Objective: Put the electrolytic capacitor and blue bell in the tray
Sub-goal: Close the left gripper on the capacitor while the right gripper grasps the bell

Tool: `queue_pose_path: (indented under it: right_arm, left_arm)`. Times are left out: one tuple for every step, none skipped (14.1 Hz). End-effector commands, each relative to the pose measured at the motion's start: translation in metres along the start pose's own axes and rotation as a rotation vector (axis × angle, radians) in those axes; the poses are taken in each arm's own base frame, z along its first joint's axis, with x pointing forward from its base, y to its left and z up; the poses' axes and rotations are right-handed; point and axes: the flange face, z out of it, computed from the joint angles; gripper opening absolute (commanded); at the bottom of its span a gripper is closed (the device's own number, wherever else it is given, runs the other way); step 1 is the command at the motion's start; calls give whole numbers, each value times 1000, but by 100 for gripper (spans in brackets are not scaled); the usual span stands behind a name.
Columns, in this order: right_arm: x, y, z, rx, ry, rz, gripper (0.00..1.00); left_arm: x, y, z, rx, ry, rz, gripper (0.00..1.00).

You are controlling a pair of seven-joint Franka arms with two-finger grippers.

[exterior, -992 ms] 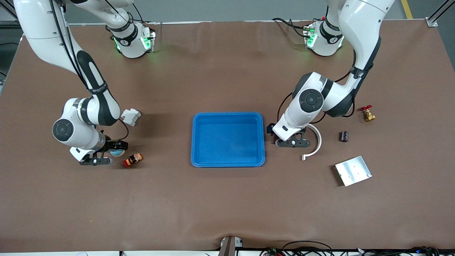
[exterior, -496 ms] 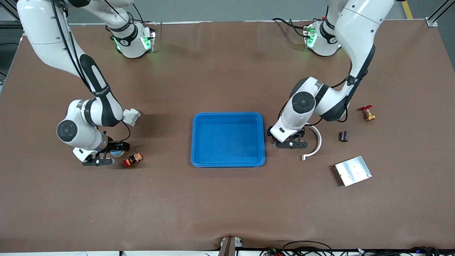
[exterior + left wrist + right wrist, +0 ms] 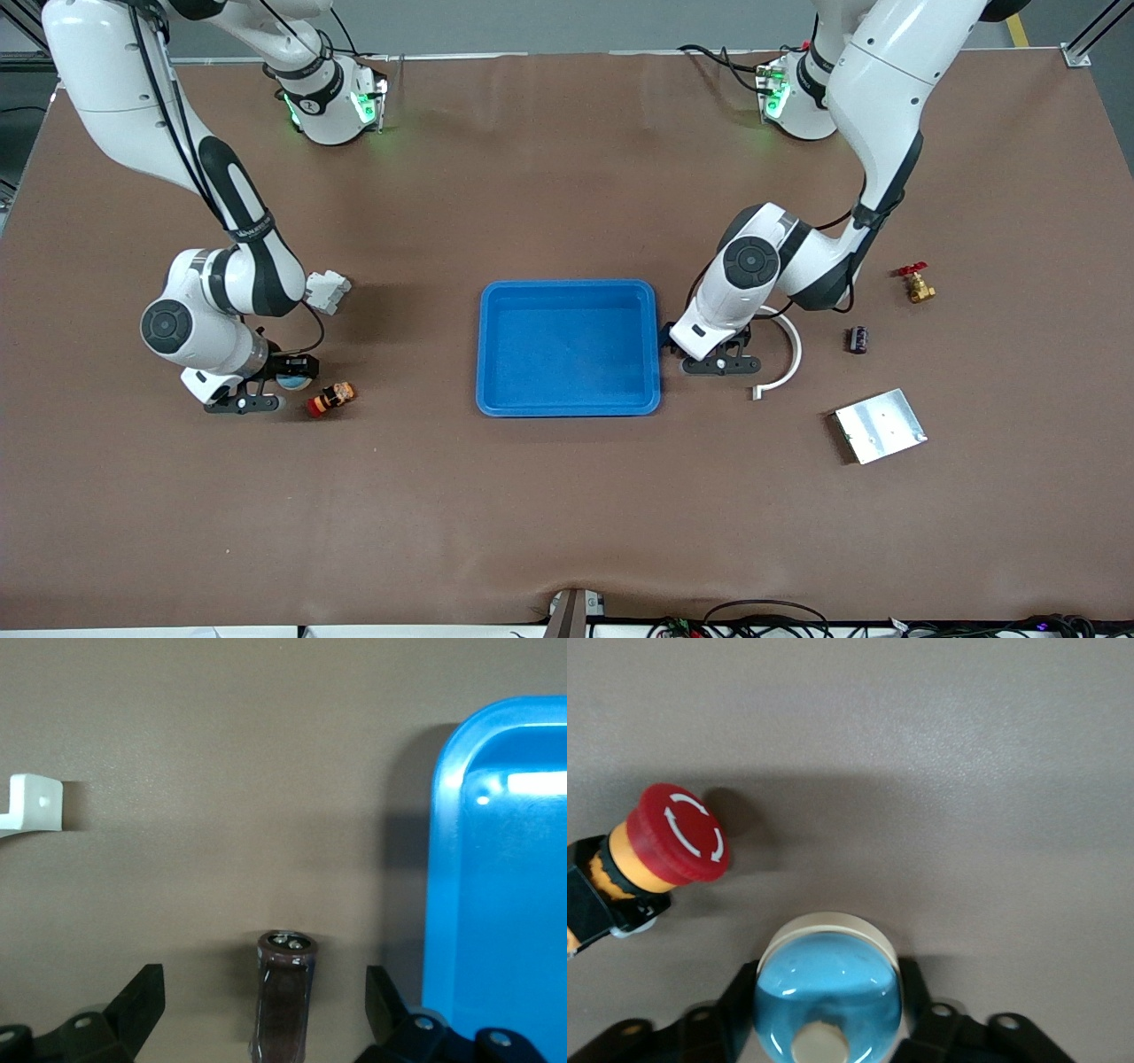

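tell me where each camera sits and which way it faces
Front view: high across the table, facing both arms; tray between them.
Left wrist view: on the left arm, looking down; open left end effector straddles the electrolytic capacitor; shares the tray.
Right wrist view: on the right arm, looking down; right end effector closing on the blue bell.

Largely hidden under the right gripper (image 3: 263, 392) in the front view, blue bell (image 3: 828, 998); cut off at the left wrist view's edge, electrolytic capacitor (image 3: 283, 997), tray (image 3: 496, 877) and white bracket (image 3: 34, 804); too small to identify, dark part (image 3: 857, 339) on the desk.
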Motion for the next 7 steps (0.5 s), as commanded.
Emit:
queue_pose_path:
  right_arm:
    - [-1, 2, -4, 9, 0, 1, 41]
    - [0, 1, -8, 11, -9, -1, 35]
    - [3, -1, -16, 13, -20, -2, 35]
    - [8, -5, -24, 15, -35, -2, 31]
    - [12, -11, -34, 18, -55, -7, 28]
    - [17, -20, -44, 20, -72, -17, 27]
    - [22, -38, -63, 19, -76, 0, 23]
  left_arm:
    - [0, 1, 2, -3, 21, -8, 100]
    - [0, 1, 4, -3, 18, -8, 100]
    - [-1, 1, 4, -3, 18, -8, 100]
    - [-1, 0, 5, -4, 17, -8, 100]
    - [-1, 0, 5, -4, 17, -11, 100]
    - [-3, -1, 8, -1, 11, -11, 100]
    - [-4, -2, 11, 1, 5, -25, 100]
